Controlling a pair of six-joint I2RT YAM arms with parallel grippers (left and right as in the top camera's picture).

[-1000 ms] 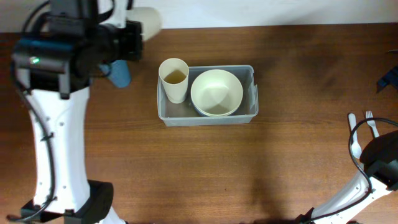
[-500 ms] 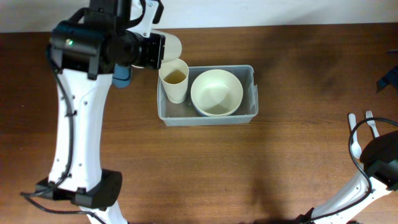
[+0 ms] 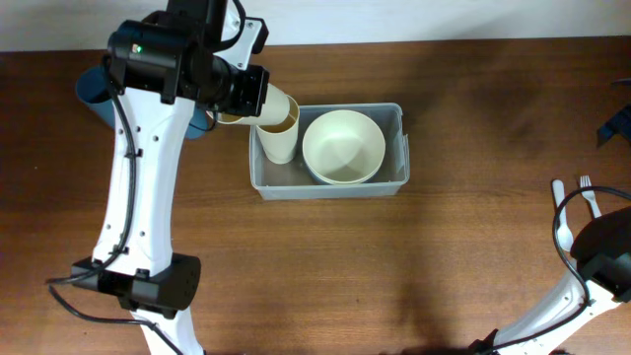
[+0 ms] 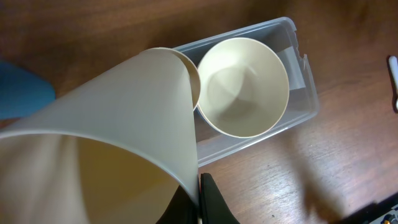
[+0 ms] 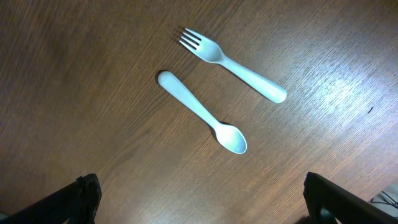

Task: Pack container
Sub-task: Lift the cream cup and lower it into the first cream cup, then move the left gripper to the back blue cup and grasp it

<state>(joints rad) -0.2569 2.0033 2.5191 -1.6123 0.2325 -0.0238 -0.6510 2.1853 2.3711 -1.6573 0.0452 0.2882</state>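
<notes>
The clear plastic container (image 3: 330, 189) stands at the middle back of the table and holds a cream bowl (image 3: 343, 146) on its right and an upright cream cup (image 3: 280, 146) on its left. My left gripper (image 3: 252, 91) is shut on the rim of a second cream cup (image 3: 276, 106), tilted with its end over the upright cup's mouth. In the left wrist view the held cup (image 4: 112, 143) fills the left, pinched at the jaws (image 4: 200, 199), with the bowl (image 4: 242, 87) and container (image 4: 249, 146) beyond. My right gripper (image 5: 199, 199) is open and empty.
A blue cup (image 3: 94, 89) stands at the back left and another (image 3: 197, 123) shows beside the left arm. A white fork (image 5: 233, 65) and spoon (image 5: 202, 112) lie on the table under my right gripper, at the right edge in the overhead view (image 3: 572, 202).
My left arm has swung right with the cream cup, from the back left to over the upright cup in the container. A blue cup has come into view. The right arm has not moved.
</notes>
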